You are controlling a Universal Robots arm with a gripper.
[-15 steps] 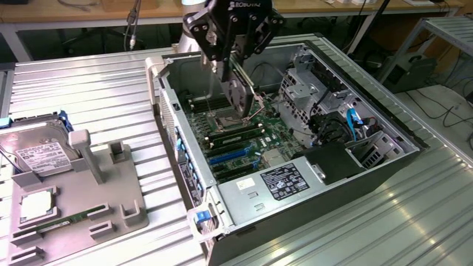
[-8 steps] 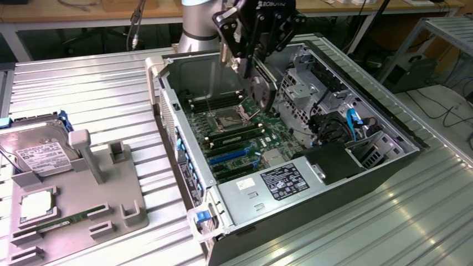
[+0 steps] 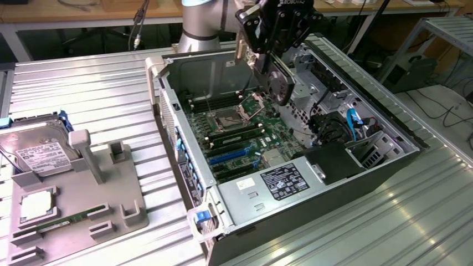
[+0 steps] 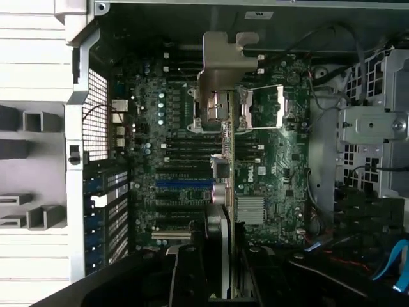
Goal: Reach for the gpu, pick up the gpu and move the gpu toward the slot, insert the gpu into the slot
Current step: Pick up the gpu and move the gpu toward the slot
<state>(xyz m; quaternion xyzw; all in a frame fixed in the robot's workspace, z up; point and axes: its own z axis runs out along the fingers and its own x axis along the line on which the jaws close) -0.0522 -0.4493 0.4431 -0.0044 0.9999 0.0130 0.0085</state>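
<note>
My gripper (image 3: 271,55) hangs over the open computer case (image 3: 171,119), shut on the gpu (image 3: 279,83). The gpu is a dark card with a round fan face, held upright on its edge above the motherboard. In the wrist view the gpu (image 4: 225,160) runs edge-on away from the fingers (image 4: 192,268), and its silvery bracket (image 4: 223,61) is at the far end. The blue slot (image 3: 227,155) lies on the motherboard, below the card and nearer the case's front. In the wrist view the slot (image 4: 184,183) sits just beside the card's line, apart from it.
A grey fixture tray (image 3: 96,188) on the exterior view's left holds a hard drive (image 3: 41,154), a CPU (image 3: 35,205) and a green memory stick (image 3: 70,219). Inside the case are the CPU socket (image 3: 227,118), a labelled power supply (image 3: 284,180) and blue cables (image 3: 353,119).
</note>
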